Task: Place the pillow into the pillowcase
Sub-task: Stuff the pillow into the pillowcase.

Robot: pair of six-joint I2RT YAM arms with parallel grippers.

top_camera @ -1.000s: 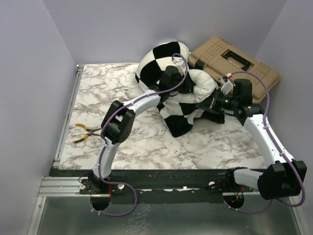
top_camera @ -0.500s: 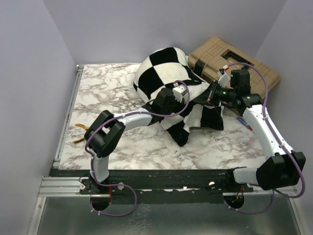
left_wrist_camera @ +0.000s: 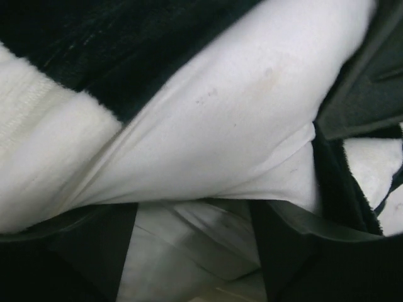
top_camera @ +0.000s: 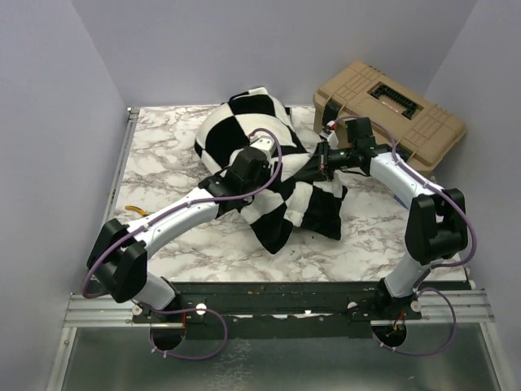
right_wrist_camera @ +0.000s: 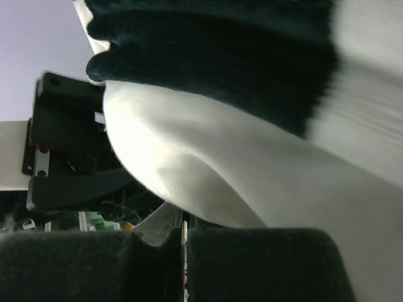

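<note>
Far centre: left gripper (left_wrist_camera: 192, 220) releasing white puffy pillow (left_wrist_camera: 220, 113) from opening jaws, likely feeding it into black-and-white checked pillowcase (top_camera: 244, 122); right gripper (right_wrist_camera: 184, 234) sitting nearly closed at case's right edge, hold unclear.

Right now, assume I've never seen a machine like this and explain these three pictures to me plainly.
These are two robot arms bolted at the near edge of a marble table. The wide picture looks down from above and behind them: left arm on the left, right arm on the right. The two close-ups come from a small camera on each wrist.

On the table lies a black-and-white checked pillowcase. The smooth white cloth in the close-ups is the pillow. A tan toolbox sits far right and a yellow-handled tool near the left edge.

The left gripper and right gripper are both buried in cloth. The left one is opening; I cannot tell whether the right one is clamped.
</note>
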